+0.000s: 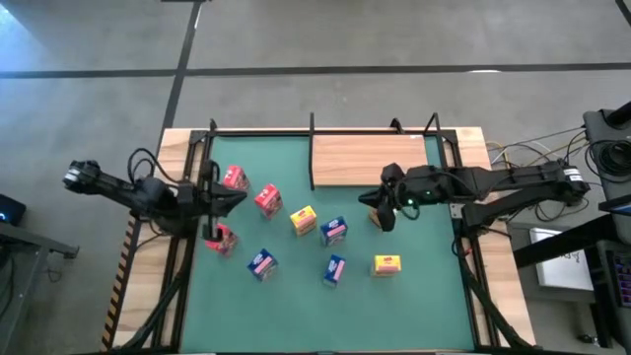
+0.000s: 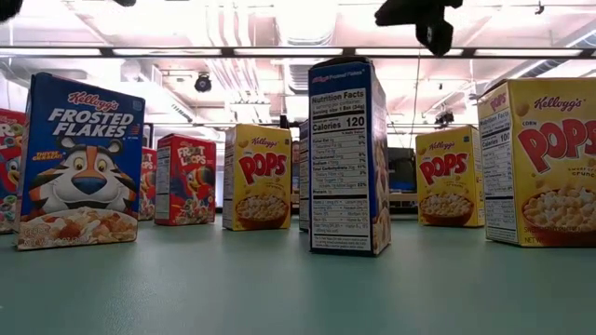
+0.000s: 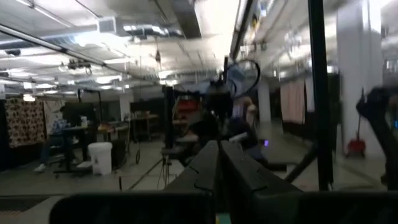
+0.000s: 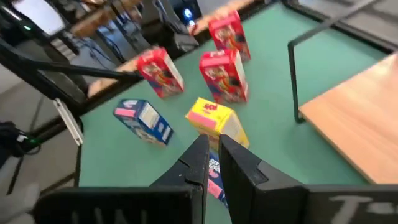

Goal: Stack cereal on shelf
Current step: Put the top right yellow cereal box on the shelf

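Several small cereal boxes stand on the green mat [image 1: 296, 296]: red ones [image 1: 268, 200], yellow ones [image 1: 303, 220] and blue ones [image 1: 334, 270]. The shelf [image 1: 370, 158], a light-wood board with thin black posts, lies at the mat's far right. My left gripper [image 1: 235, 200] is shut and hangs above the mat's left side near two red boxes; its fingers [image 3: 217, 163] point up into the room. My right gripper [image 1: 371, 203] is shut and empty, in the air in front of the shelf. It looks down over a yellow box [image 4: 214, 121] and a blue box [image 4: 146, 121].
Black frame posts [image 1: 312, 148] stand at the shelf's corners and along the table's edges. Bare mat lies along the near edge. In the low view the boxes [image 2: 345, 154] stand in a row across the table, with room lights and furniture behind.
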Robot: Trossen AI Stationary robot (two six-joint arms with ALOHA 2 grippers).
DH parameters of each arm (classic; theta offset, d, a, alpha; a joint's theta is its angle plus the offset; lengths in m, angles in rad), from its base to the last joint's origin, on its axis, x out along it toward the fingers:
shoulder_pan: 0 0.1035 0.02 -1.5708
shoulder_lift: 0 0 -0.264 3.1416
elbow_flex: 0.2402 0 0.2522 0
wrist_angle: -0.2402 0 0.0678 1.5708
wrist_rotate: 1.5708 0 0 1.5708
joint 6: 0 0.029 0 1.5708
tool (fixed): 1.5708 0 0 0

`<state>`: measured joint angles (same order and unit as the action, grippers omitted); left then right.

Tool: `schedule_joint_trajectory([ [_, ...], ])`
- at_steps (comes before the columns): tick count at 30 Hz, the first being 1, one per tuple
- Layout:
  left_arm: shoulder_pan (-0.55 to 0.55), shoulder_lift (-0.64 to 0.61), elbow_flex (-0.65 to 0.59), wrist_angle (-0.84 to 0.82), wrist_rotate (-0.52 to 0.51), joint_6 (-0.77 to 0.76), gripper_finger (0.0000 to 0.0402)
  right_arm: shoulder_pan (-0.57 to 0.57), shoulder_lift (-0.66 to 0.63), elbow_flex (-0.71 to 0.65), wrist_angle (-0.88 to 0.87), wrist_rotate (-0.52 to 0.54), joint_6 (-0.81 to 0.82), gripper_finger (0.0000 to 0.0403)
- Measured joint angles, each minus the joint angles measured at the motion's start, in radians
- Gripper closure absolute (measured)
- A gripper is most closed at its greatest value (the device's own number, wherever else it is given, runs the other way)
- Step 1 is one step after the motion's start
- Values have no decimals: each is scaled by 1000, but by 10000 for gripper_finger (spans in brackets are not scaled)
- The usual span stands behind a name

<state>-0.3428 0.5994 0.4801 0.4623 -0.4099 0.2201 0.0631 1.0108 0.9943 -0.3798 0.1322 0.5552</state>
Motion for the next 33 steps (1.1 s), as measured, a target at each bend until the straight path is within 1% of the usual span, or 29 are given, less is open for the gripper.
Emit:
schedule_joint_trajectory([
  [3, 0, 14, 63, -130, 0, 7, 401, 0, 38, 79, -106, 11, 40, 376],
  [6, 0, 23, 95, -200, 0, 8, 401, 0, 84, 156, -241, 30, 79, 376],
  [11, 0, 12, 89, -219, -1, 32, 401, -9, 161, 279, -440, 59, 158, 376],
  [15, 0, -8, 87, -236, -40, 41, 401, -41, 221, 352, -641, 55, 237, 376],
  [19, 0, -27, 85, -275, -53, 41, 401, -84, 261, 388, -841, 52, 292, 376],
  [21, 0, -36, 84, -280, -53, 41, 401, -107, 275, 388, -905, 52, 292, 376],
  [25, 0, -47, 85, -281, -53, 50, 401, -129, 294, 383, -957, 53, 246, 376],
  [30, 0, -48, 100, -287, -54, 97, 401, -129, 318, 383, -925, 52, 191, 376],
  [33, 0, -49, 106, -286, -55, 118, 401, -129, 343, 389, -917, 52, 186, 376],
])
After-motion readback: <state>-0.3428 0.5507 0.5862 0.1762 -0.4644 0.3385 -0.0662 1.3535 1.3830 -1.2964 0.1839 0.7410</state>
